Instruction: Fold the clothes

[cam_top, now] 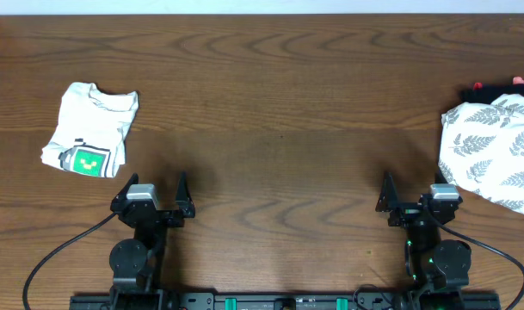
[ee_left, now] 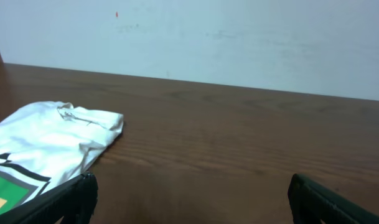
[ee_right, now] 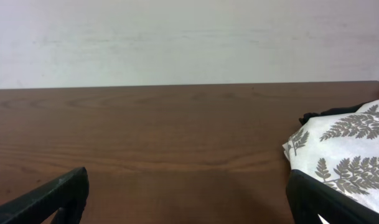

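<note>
While the folded T-shirt [cam_top: 88, 129] lies far left, left tool [cam_top: 151, 193] wide, right tool [cam_top: 416, 196] wide.

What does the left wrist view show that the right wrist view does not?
Only the left wrist view shows the white cotton T-shirt with a green square graphic. Only the right wrist view shows a white fern-print cloth with a dark cloth behind it. Both show the brown wooden table, a pale wall and an open gripper: the left gripper in one, the right gripper in the other.
</note>
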`<state>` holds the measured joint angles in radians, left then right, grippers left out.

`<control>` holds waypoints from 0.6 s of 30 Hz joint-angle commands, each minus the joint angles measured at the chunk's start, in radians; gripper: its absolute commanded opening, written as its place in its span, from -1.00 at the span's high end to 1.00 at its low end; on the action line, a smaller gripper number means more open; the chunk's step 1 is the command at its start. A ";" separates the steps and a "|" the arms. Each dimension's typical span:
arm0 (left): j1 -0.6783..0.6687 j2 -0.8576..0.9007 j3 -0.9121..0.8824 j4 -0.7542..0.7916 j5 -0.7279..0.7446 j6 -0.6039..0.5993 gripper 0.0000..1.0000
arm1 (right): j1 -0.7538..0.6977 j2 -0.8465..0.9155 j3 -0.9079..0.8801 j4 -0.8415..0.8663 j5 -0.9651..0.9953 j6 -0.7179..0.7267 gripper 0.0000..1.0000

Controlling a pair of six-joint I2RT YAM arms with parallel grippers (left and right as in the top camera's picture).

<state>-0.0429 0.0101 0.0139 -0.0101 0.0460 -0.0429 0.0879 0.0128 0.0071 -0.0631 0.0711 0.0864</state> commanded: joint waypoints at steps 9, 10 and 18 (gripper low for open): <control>0.002 -0.009 -0.010 0.422 -0.013 0.025 -0.96 | -0.007 -0.005 -0.002 -0.004 0.000 -0.013 -0.98; 0.002 -0.009 -0.010 0.402 -0.013 0.025 -0.96 | -0.007 -0.005 -0.002 -0.004 0.000 -0.013 -0.99; 0.002 -0.009 -0.010 0.030 -0.012 0.024 -0.96 | -0.007 -0.005 -0.002 -0.004 0.000 -0.013 -0.99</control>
<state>-0.0429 0.0086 0.0063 0.0780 0.0448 -0.0254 0.0879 0.0128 0.0071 -0.0628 0.0711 0.0864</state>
